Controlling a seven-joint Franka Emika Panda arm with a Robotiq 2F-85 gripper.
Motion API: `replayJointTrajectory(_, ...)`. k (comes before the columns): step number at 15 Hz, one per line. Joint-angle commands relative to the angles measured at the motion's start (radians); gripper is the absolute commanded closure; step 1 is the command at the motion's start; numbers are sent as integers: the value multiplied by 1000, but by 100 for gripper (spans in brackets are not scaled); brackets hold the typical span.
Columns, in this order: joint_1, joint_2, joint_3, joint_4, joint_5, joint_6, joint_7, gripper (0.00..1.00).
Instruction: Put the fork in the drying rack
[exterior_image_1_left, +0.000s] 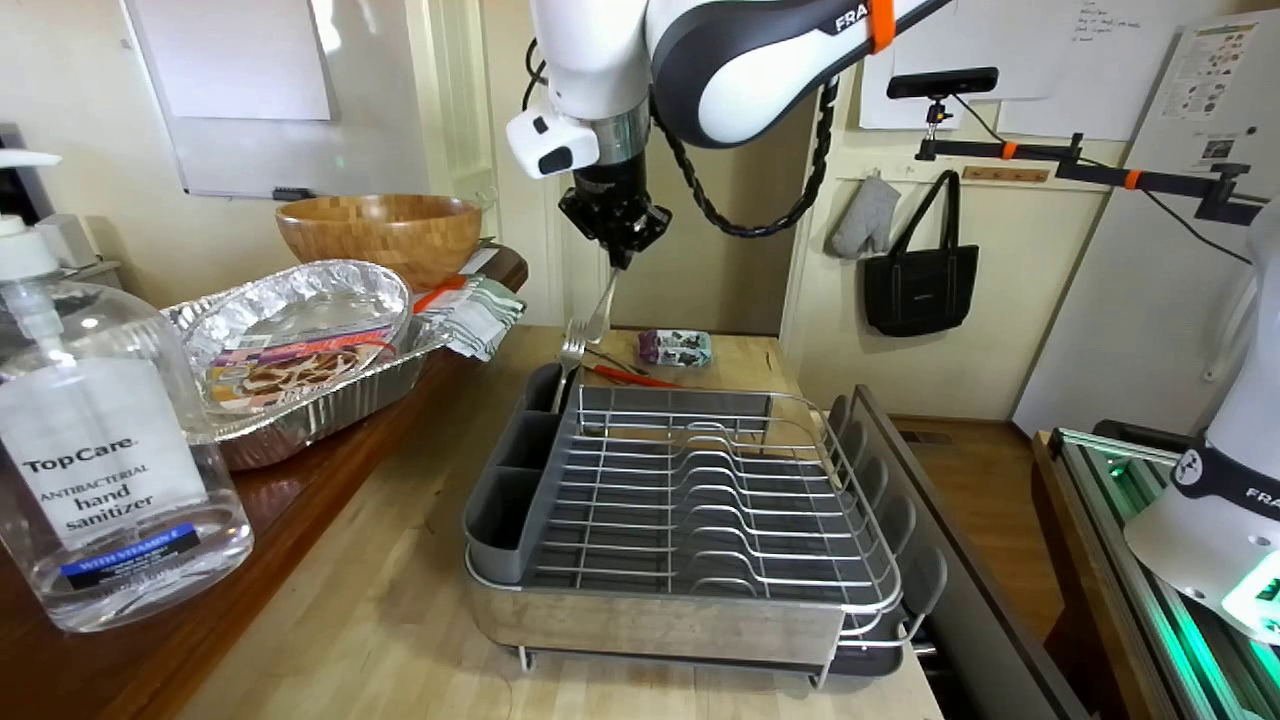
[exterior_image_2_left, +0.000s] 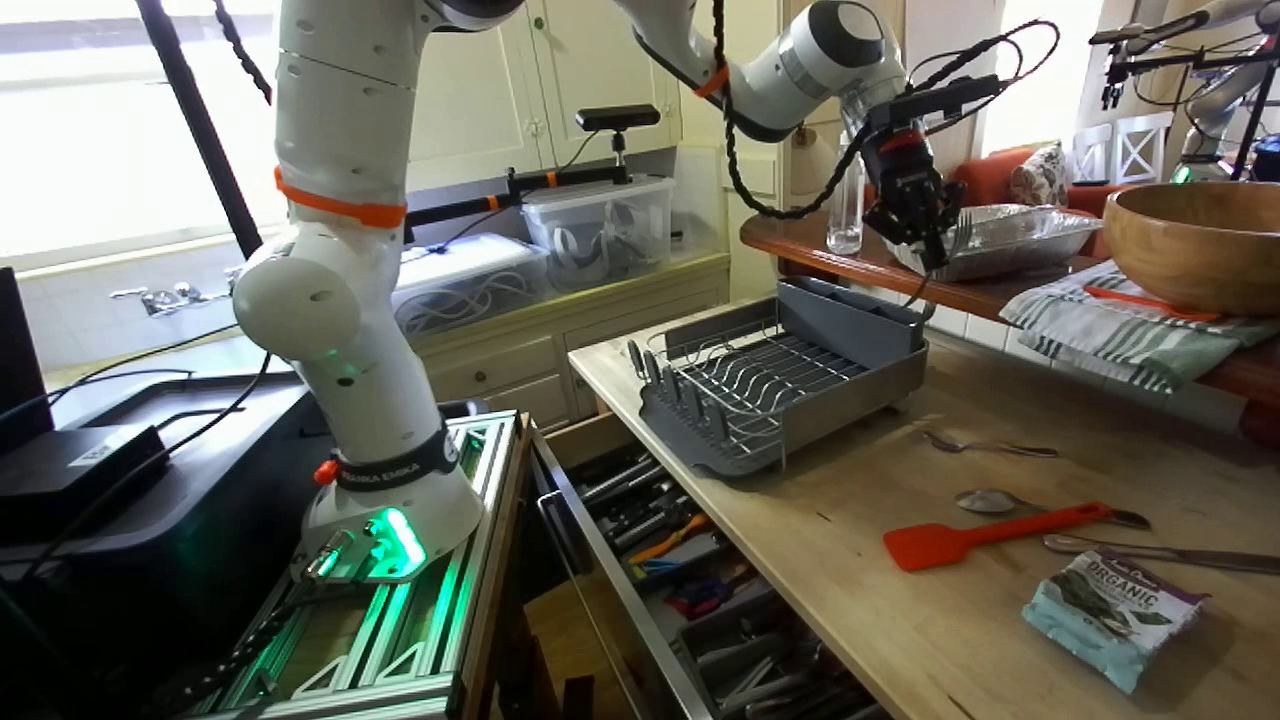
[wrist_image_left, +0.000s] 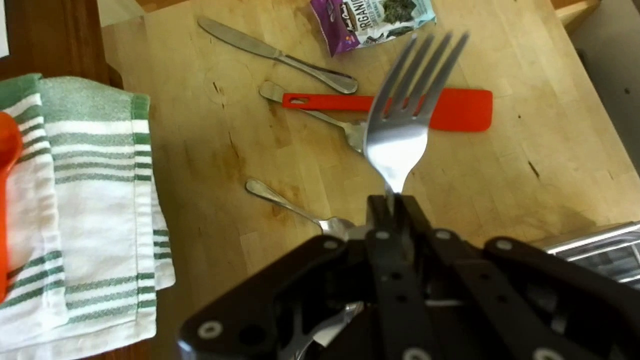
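Your black hand (wrist_image_left: 393, 202) is clamped on the neck of a slim silver metal fork (wrist_image_left: 397, 145), tines pointing away from it. You're holding it in the air near the dark grey cutlery caddy (exterior_image_1_left: 548, 490) on the rectangular silver wire drying rack (exterior_image_1_left: 650, 622). Second silver fork (exterior_image_1_left: 573, 345) stands tines-up in the caddy's end compartment.

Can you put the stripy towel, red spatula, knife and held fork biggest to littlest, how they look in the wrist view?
1. Stripy towel
2. Red spatula and fork: unsure, as the fork is nearer the camera
3. Knife
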Motion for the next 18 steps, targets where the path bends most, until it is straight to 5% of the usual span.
replayJointTrajectory(1, 14, 31, 12, 30, -62, -7, -59, 98)
replayJointTrajectory(18, 73, 156, 33, 119, -201, 27, -68, 98)
